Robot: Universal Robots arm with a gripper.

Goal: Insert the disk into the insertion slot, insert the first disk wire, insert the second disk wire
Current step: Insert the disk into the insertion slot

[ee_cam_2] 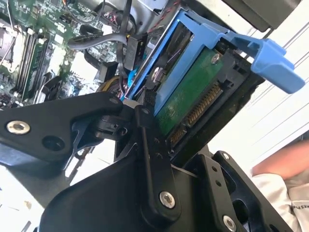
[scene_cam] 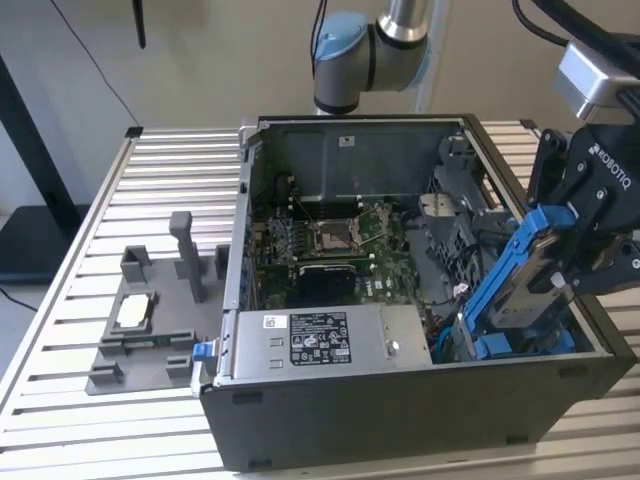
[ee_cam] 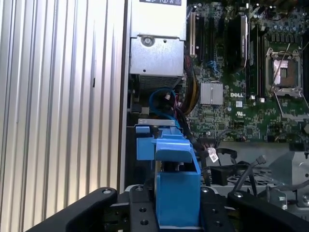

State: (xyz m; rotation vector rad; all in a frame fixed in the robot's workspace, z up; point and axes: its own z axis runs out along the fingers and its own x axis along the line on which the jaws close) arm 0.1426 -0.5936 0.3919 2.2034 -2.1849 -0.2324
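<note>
One black two-finger gripper (scene_cam: 562, 272) at the exterior view's right is clamped on the flat silver-grey disk in its bright blue plastic carrier (scene_cam: 520, 285). The disk is tilted, its long axis sloping down to the narrow grey sheet-metal insertion slot with blue tabs (scene_cam: 530, 347) in the dark grey computer case (scene_cam: 400, 420); whether it has entered, can't tell. Second wrist view: fingers (ee_cam_2: 147, 145) pinch the disk (ee_cam_2: 193, 101), green board side showing. First wrist view: slot (ee_cam: 145, 140) lies just ahead of the disk (ee_cam: 176, 193) and gripper (ee_cam: 176, 215), beside the silver power-supply box (ee_cam: 157, 53).
</note>
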